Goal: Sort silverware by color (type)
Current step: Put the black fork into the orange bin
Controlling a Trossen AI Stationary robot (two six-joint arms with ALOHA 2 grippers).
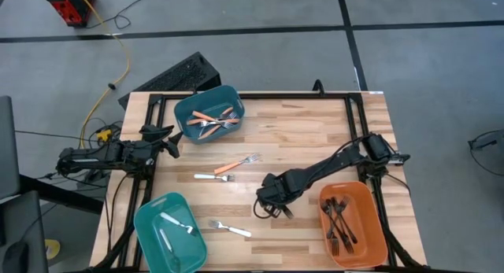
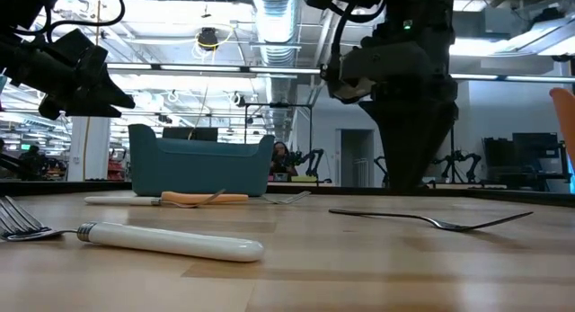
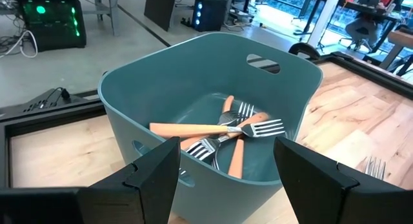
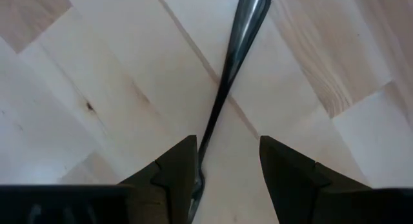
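- right gripper [image 1: 270,204] sits low over the table, lower centre of the high view, its fingers [image 4: 177,169] standing apart on either side of a black fork [image 4: 226,75] that lies flat on the wood; they are spread, not clamped on it.
- in the low view that black fork [image 2: 431,220] lies on the table [image 1: 315,139] at right, below the dark bulk of the right arm.
- left gripper [image 1: 168,141] hangs at the left edge of the table in the high view, just beside the upper teal bin [image 1: 189,108]; its fingers [image 3: 155,172] stand wide with nothing between them.
- the upper teal bin holds orange-handled forks [image 3: 193,128] (several, crossed over one another).
- an orange-handled fork [image 1: 236,164] and a white-handled fork [image 1: 214,177] lie loose near the middle of the table, close together.
- another white-handled fork [image 1: 230,228] lies at lower centre, between the lower teal bin [image 1: 150,226] and the right gripper.
- the lower teal bin, lower left of the high view, holds a white fork [image 1: 178,223].
- the orange bin [image 1: 370,198], lower right, holds black forks [image 1: 340,222].
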